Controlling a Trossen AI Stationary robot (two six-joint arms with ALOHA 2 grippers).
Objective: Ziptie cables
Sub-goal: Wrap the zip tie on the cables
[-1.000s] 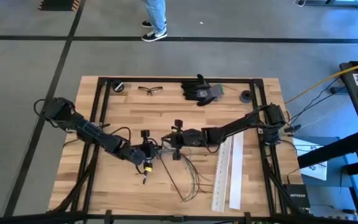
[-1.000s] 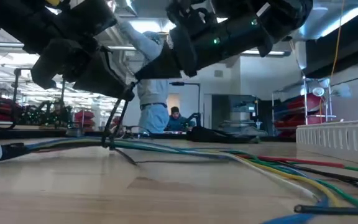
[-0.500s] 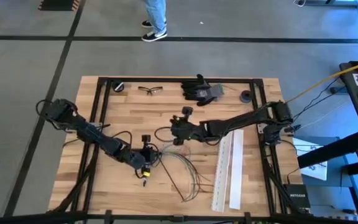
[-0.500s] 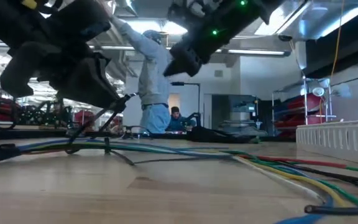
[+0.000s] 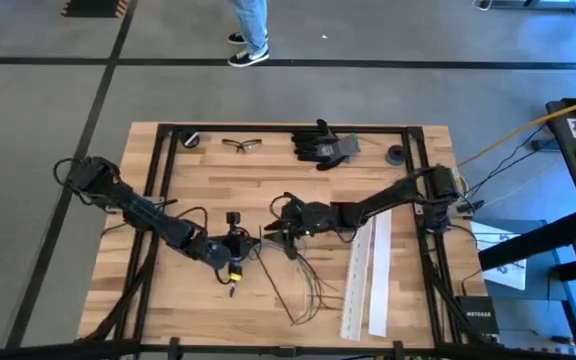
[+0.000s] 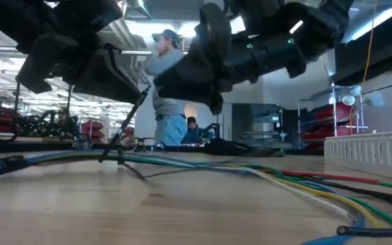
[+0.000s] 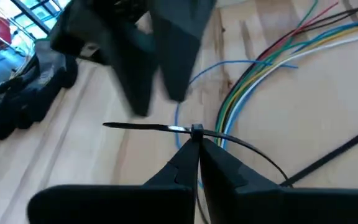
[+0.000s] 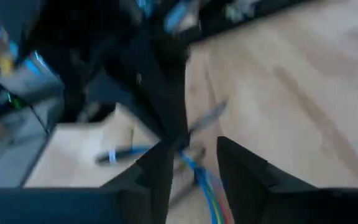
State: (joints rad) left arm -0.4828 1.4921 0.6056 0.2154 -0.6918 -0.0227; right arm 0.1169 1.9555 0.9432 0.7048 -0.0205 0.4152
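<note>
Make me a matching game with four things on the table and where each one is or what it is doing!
Things:
1. black gloves
2. glasses
3. white strips
4. left gripper

Places or states:
A. lying long-ways by the table's right side
B. pinching a black zip tie over the cables
C. at the far edge, near the middle
D. at the far edge, left of the gloves

Pairs: 1-C, 2-D, 3-A, 4-B

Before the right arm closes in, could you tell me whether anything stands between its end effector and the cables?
Nothing visible blocks it: the right end effector, open, hangs just above the cables. The left end effector holds the zip tie beside them.
</note>
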